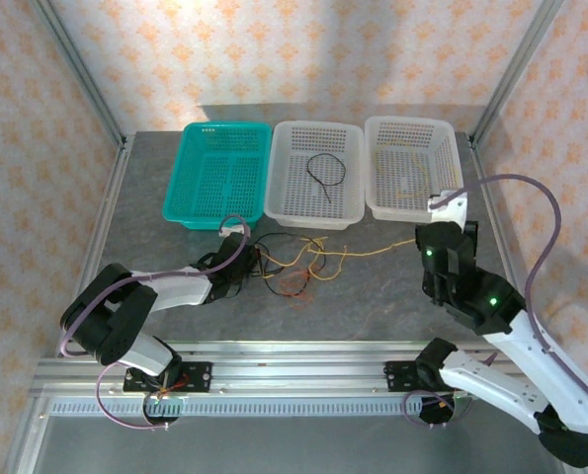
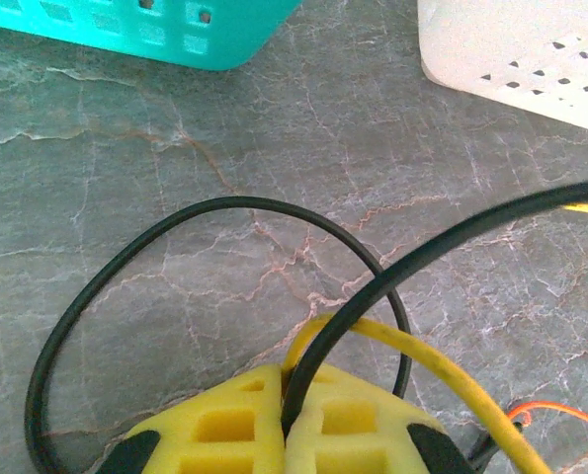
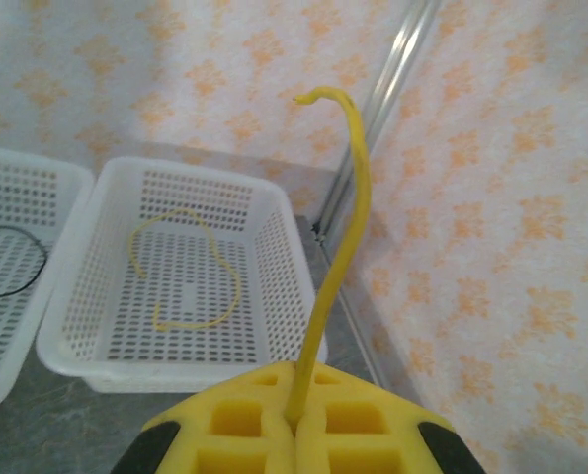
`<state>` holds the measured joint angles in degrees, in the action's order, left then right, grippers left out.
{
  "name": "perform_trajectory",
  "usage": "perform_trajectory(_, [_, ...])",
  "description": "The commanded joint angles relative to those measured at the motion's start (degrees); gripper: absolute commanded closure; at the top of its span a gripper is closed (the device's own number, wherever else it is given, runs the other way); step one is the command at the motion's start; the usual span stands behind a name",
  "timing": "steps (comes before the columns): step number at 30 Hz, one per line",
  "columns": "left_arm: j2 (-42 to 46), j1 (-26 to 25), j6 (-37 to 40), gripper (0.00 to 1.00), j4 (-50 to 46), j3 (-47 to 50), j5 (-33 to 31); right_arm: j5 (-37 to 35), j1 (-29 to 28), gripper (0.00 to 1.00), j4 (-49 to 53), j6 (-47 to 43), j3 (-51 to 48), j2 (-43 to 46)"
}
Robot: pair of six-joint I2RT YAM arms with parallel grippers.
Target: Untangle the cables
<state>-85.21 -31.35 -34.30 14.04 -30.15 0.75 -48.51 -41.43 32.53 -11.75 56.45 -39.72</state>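
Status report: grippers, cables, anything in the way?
Left gripper shut on black cable; right gripper shut on yellow cable. Tangle on table, not yet separated. Yellow strand crosses black cable at the pinch.

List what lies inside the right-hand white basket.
One looped yellow cable on the right white basket floor; from above, the right arm covers its front corner.

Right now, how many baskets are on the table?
3, in a row at the far side: teal basket left, middle white basket with a black cable, right white basket with a yellow cable. None looks hidden.
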Motion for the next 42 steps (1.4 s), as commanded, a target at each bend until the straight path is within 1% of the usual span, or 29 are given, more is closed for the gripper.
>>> perform_trajectory(1, [1.0,0.8,-0.4,1.0,-3.1,1.5,-3.0,-8.5,0.2,1.0,-2.6,-2.1,-0.5,2.7])
perform_trajectory(5, [1.1,0.9,-0.6,1.0,-3.0,2.0,-3.0,-12.0,0.2,1.0,-2.7,-2.4,-0.5,3.5])
perform_trajectory(10, [1.0,0.9,-0.8,1.0,-2.9,2.4,-3.1,-12.3,0.3,1.0,-3.2,-3.5,0.0,3.7])
perform_trajectory(18, [1.2,1.7,-1.3,1.0,-3.5,3.3,-3.9,-17.0,0.2,1.0,-5.6,-9.8,0.5,4.0])
perform_trajectory(22, [1.5,2.8,-2.0,1.0,-4.6,3.8,-5.0,-18.0,0.3,1.0,-6.0,-11.5,1.4,4.2])
perform_trajectory(25, [2.1,3.7,-2.0,1.0,-3.4,4.8,-3.7,-16.8,0.2,1.0,-6.0,-11.2,2.0,4.2])
perform_trajectory(26, [2.4,3.8,-1.7,1.0,-2.9,4.9,-2.8,-15.5,0.2,1.0,-6.0,-11.0,2.1,4.2])
perform_trajectory(29, [3.7,3.8,-0.9,1.0,-0.4,5.6,-0.3,-8.0,0.2,1.0,-4.7,-9.4,2.5,4.0])
perform_trajectory(31, [4.3,3.8,-0.5,1.0,-0.8,5.4,-0.5,-7.2,0.2,1.0,-5.3,-9.3,2.0,3.5])
perform_trajectory(34, [5.5,3.8,0.4,1.0,-1.2,5.4,-0.5,-9.8,0.2,1.0,-5.7,-10.1,1.3,2.6])
perform_trajectory(36, [6.2,3.8,0.4,1.0,-1.5,5.8,-1.1,-14.6,0.2,1.0,-8.1,-12.6,0.1,2.8])
perform_trajectory(38, [6.1,3.9,0.3,1.0,-2.6,5.8,-2.4,-20.8,0.3,1.0,-13.2,-16.5,-1.5,4.0])
perform_trajectory(39, [5.9,4.0,0.0,1.0,-3.0,5.9,-2.8,-22.8,0.3,1.0,-15.2,-18.0,-1.9,4.8])
perform_trajectory(40, [5.7,4.1,-0.4,1.0,-3.1,6.2,-3.0,-24.4,0.3,1.0,-16.2,-18.1,-1.8,5.7])
perform_trajectory(42, [5.5,4.1,-1.1,1.0,-2.5,6.9,-3.0,-26.1,0.3,1.0,-14.7,-15.2,-0.5,7.3])
